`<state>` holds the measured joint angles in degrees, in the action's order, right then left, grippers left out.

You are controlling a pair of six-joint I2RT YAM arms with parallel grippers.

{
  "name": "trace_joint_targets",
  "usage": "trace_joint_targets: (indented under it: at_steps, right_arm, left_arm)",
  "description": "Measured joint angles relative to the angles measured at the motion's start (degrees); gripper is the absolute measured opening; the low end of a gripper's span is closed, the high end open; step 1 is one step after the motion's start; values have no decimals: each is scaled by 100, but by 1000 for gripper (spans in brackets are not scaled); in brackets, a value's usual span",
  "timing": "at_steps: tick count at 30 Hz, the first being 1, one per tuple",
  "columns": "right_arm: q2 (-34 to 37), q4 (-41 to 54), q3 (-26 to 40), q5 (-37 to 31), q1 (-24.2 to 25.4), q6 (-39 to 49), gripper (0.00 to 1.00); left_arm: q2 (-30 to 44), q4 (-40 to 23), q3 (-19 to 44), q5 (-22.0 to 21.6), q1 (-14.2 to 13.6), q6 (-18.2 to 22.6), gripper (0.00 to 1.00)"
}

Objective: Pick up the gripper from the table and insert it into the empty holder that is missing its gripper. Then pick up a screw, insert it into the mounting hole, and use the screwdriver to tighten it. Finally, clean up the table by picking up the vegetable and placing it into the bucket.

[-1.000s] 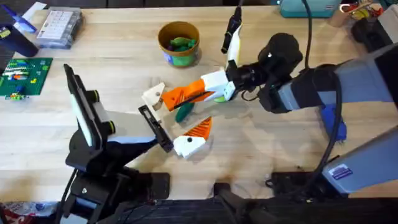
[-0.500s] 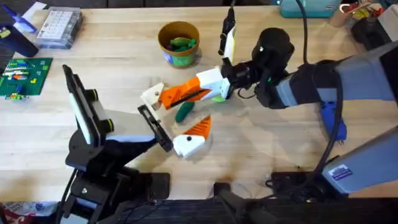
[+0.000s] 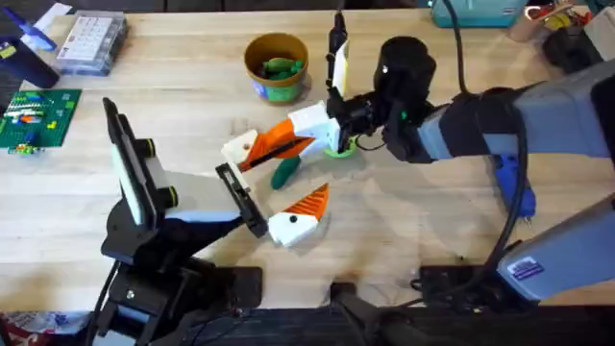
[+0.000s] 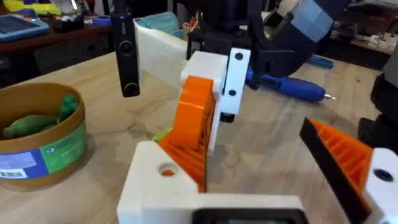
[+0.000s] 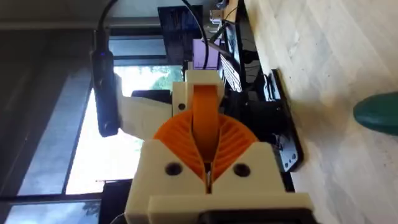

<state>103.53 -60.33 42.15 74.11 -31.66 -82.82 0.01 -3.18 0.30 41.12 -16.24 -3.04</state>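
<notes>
right pincer (image 3: 252, 154): closed on the orange gripper finger | left pincer: state cannot be told | vegetable (image 3: 284, 172): on surface (image 3: 432, 221) beside right pincer

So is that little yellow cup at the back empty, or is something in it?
Not empty. The bucket stands upright on the table and holds green toy pieces; the left wrist view shows them inside too.
</notes>
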Motion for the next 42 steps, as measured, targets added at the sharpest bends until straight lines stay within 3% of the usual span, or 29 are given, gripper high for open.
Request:
trace_joint_targets:
  at_steps: [13,42]
  right_arm:
    - [0,1266,544,-23,-75,788,12]
    - [197,1241,688,8,-89,975,12]
  left_arm:
    - [-1,13,-2,-214,42,-21,988]
    - [-1,7,-2,-220,42,-108,988]
